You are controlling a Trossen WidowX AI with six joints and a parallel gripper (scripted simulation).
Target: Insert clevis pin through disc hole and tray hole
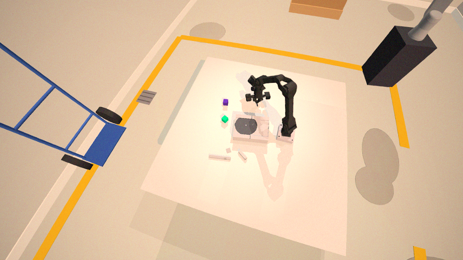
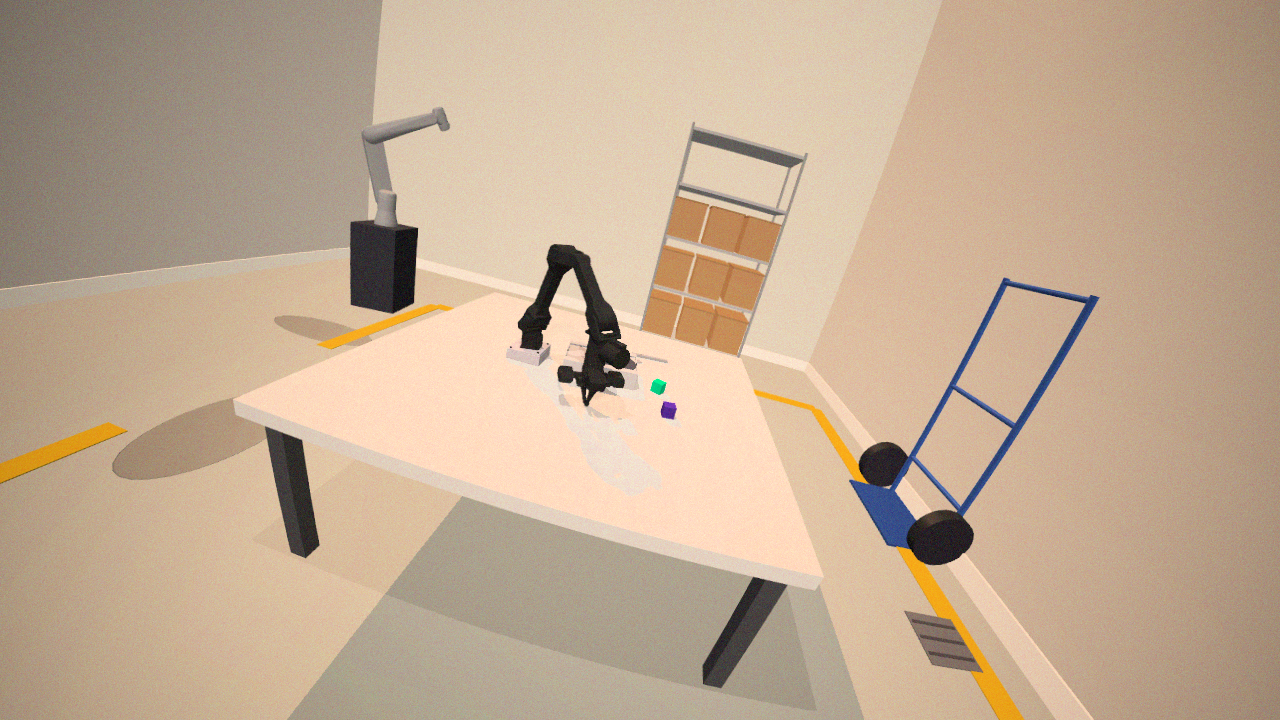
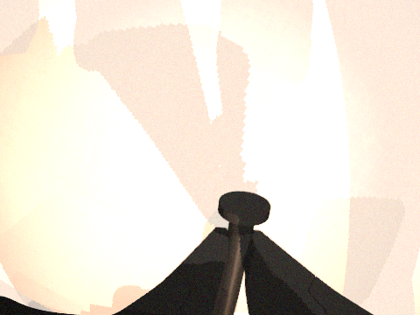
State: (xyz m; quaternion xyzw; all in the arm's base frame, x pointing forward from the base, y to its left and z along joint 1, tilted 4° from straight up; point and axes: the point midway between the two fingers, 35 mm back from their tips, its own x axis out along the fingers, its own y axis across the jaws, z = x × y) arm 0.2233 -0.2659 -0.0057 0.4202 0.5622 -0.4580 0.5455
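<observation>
Top view, left to right: you've got a long pale bar (image 1: 219,157), then a green cube (image 1: 224,119) (image 2: 657,386) and a purple cube (image 1: 225,102) (image 2: 668,410), apart. Next, your disc (image 1: 241,127) lies flat in the tray (image 1: 259,139) (image 2: 574,352), center hole visible. Your gripper (image 1: 257,103) (image 2: 587,399) (image 3: 236,240) is off the tray's side, above the table (image 1: 312,196) (image 2: 447,420), pinching the pin (image 3: 244,207); wrist view shows its head just past your fingertips. Pin isn't in the disc. Arm base (image 1: 280,137) (image 2: 516,353) sits rightmost.
</observation>
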